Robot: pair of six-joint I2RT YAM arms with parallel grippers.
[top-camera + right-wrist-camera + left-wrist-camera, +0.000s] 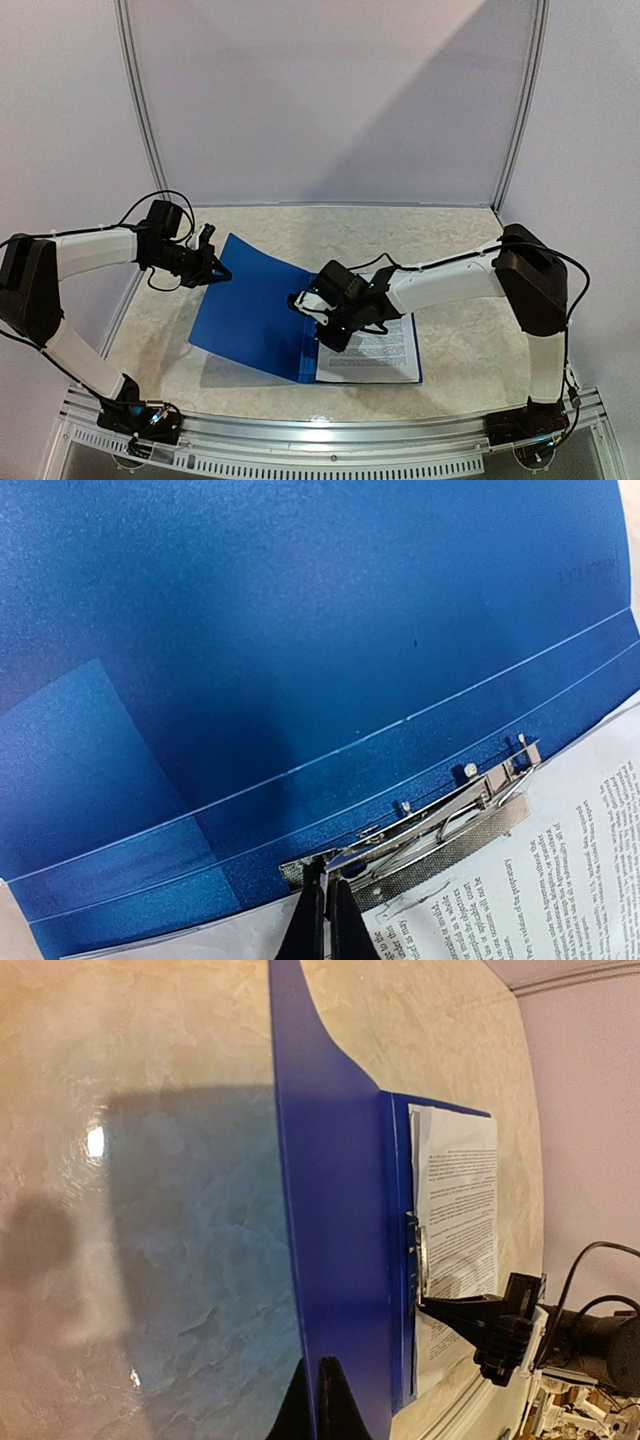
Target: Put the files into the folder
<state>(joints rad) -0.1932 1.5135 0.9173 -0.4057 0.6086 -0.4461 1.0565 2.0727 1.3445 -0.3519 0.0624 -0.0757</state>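
- My left tool [312, 1408]: pinched on the cover edge of the one folder [250, 310], open on the table [420, 235].
- My right tool [327, 920]: tips together at the single metal clip [430, 815].
- One stack of files [375, 355] inside the folder; sheet count unclear.

We identify the table [450, 235] as a glossy surface with a beige marbled pattern. In the left wrist view we note a small bright light reflection [95, 1142] on it, beside a broad soft shadow. Behind the table stands a pale back panel [330, 100], framed by two metal posts: the left post [140, 100] and the right post [520, 100], which spread apart toward the top. Plain pale side walls [60, 120] flank them. Along the table's near edge runs a ribbed aluminium rail [340, 430], with a slotted strip [330, 467] just below.
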